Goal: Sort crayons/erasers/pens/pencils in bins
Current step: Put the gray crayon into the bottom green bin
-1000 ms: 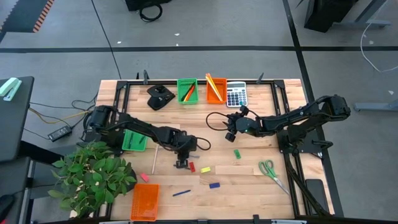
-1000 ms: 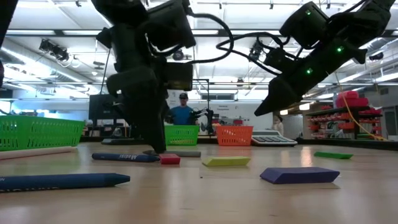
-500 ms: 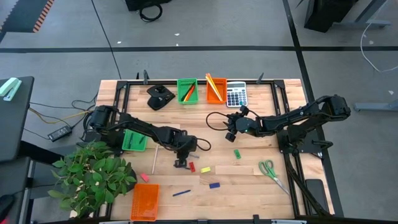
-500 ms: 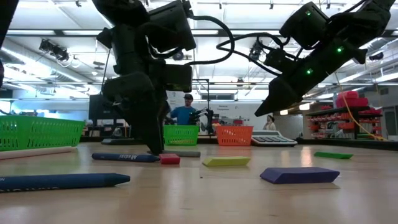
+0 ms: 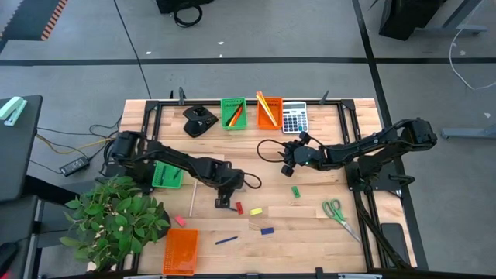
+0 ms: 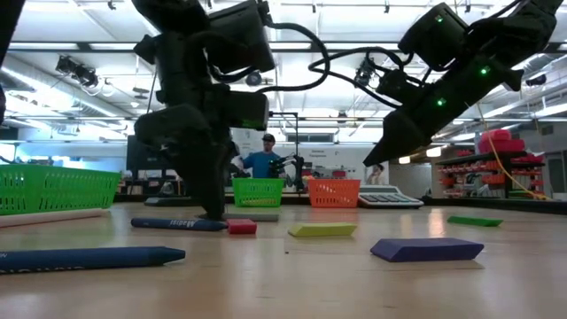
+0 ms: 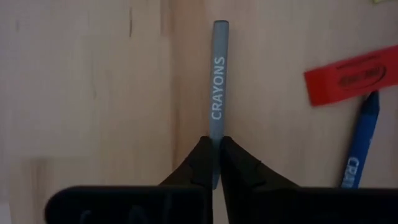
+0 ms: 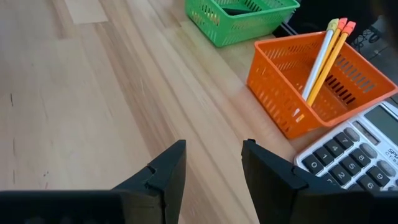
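Since a second ago the left gripper (image 5: 222, 202) has shifted slightly toward the table's left edge and narrowed its fingers until they pinch the end of a grey crayon (image 7: 217, 87) lying flat on the wood, middle of the table toward the front edge. Only the left wrist view shows that grip and the word CRAYONS on the barrel; from above the arm hides it, and the low view shows just a dark stick (image 6: 252, 218) at the gripper's foot. Beside it lie a red eraser (image 7: 351, 75) and a blue crayon (image 7: 361, 140), cut off at the frame edge. Further right are a yellow eraser (image 5: 256, 211), a blue eraser (image 5: 266, 230) and a green eraser (image 5: 295, 191). The right gripper (image 5: 287, 167) hangs above the table, centre-right, fingers moderately spread and holding nothing. Its wrist view shows two pencils (image 8: 324, 52) leaning in the orange bin (image 8: 290, 86) at the back edge, beside a green bin (image 8: 239, 17) and a calculator (image 8: 360, 149), all partly cropped.
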{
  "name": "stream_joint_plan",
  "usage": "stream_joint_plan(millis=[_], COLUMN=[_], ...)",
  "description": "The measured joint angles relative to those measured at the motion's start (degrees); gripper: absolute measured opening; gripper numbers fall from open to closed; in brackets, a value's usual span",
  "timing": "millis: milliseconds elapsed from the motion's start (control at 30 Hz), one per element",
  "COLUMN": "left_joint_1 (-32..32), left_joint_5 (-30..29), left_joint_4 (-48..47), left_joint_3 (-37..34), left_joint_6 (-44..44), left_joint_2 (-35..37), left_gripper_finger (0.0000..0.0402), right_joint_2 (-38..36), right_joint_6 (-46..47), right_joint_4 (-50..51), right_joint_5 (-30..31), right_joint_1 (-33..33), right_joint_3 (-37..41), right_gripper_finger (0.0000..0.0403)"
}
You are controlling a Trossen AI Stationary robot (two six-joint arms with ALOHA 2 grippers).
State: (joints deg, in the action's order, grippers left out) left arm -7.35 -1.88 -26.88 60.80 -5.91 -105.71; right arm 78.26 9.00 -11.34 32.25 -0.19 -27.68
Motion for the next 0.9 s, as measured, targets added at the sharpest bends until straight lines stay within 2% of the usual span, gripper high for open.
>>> stream_joint_plan(millis=[167, 333, 567, 900], left_joint_1=[0.0, 0.1, -0.3, -0.4], left_joint_5=[-0.1, -0.9, -5.4, -8.2], left_joint_4=[-4.2, -12.4, -22.5, -20.7], left_joint_3=[-0.3, -0.2, -0.7, -11.4], left_joint_6=[-1.5, -4.7, -9.2, -19.3], left_joint_2=[2.9, 7.2, 14.1, 31.1], left_gripper_finger=[0.0035, 0.0025, 0.0028, 0.0017], right_joint_2=[0.0, 0.0, 0.0, 0.0], right_joint_6=[0.4, 0.5, 1.7, 3.5], right_joint_4=[1.4, 1.9, 2.4, 4.1], right_joint_5=[0.0, 0.0, 0.0, 0.1], right_joint_1=[0.0, 0.0, 0.0, 0.8], right_joint_3=[0.0, 0.0, 0.0, 0.0], right_gripper_finger=[0.0162, 0.0162, 0.0162, 0.0162])
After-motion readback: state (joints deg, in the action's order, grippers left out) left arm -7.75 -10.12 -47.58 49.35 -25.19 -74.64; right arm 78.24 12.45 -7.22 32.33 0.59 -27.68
